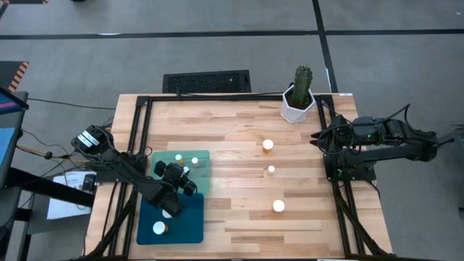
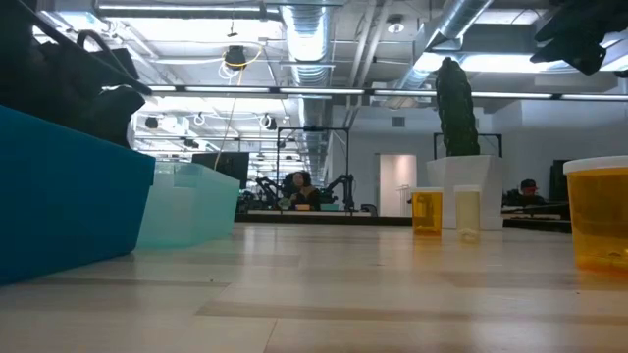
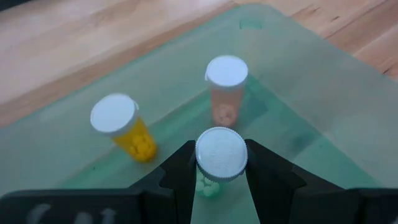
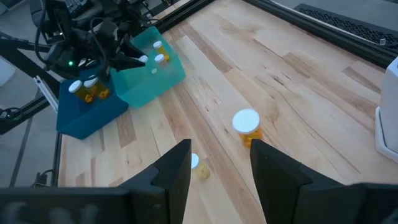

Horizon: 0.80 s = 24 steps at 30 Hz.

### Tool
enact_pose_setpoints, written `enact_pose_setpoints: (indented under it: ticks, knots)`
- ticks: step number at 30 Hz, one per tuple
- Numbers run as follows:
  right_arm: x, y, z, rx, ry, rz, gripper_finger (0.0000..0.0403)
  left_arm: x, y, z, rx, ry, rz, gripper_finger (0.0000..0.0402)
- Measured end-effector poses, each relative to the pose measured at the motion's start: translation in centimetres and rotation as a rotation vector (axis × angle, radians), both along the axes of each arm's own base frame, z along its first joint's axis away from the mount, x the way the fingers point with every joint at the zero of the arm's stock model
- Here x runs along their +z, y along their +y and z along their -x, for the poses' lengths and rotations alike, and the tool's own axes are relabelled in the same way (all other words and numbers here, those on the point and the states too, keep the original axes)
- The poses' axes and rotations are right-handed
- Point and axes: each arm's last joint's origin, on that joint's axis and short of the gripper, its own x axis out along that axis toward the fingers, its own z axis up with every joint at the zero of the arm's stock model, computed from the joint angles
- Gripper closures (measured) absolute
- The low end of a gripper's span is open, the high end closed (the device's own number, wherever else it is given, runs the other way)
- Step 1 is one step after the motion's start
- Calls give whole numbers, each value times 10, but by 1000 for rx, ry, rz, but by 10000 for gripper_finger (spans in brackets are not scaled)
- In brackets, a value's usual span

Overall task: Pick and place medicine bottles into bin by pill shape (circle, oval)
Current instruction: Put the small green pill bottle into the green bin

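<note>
Eight bottles counted across the views. High view: three bottles stand apart on the bare wood surface [image 1: 239,138], at [image 1: 268,145], [image 1: 271,170] and [image 1: 278,206]. The pale green bin [image 1: 205,156] holds two free bottles, [image 1: 178,157] and [image 1: 194,161]; the dark blue bin [image 1: 194,230], just beside it, shows one bottle [image 1: 159,228] in full. The left gripper [image 1: 183,176] hangs over the green bin. The right arm waits at the surface's right edge, its gripper [image 1: 322,139] near the cactus pot [image 1: 298,106].

Low view: blue bin wall [image 2: 59,196] close on the left, green bin [image 2: 186,204] behind it. Three bottles on the right, [image 2: 427,212], [image 2: 468,212] and a close one [image 2: 599,214] cut by the edge. Cactus [image 2: 457,98] behind them.

Left wrist view: left fingers [image 3: 180,171] pinch a white-capped bottle [image 3: 221,154] by its cap, inside the green bin [image 3: 298,81]. Two more bottles stand on the bin floor, a yellow one [image 3: 121,127] and a pinkish one [image 3: 226,87].

Right wrist view: right fingers [image 4: 180,168] spread, nothing between them. Two bottles on the wood below, [image 4: 247,124] and [image 4: 198,167]. Far off, both bins, with two bottles [image 4: 87,89] in the blue one.
</note>
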Motion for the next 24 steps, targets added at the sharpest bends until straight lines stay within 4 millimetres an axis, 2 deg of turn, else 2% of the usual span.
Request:
enact_pose_setpoints:
  ticks: [19,24]
  knots:
    - [0,0,0,1,0,1,228,0,6,-4,37,17,25,287]
    - [0,0,0,1,0,1,228,-1,6,-4,51,16,52,264]
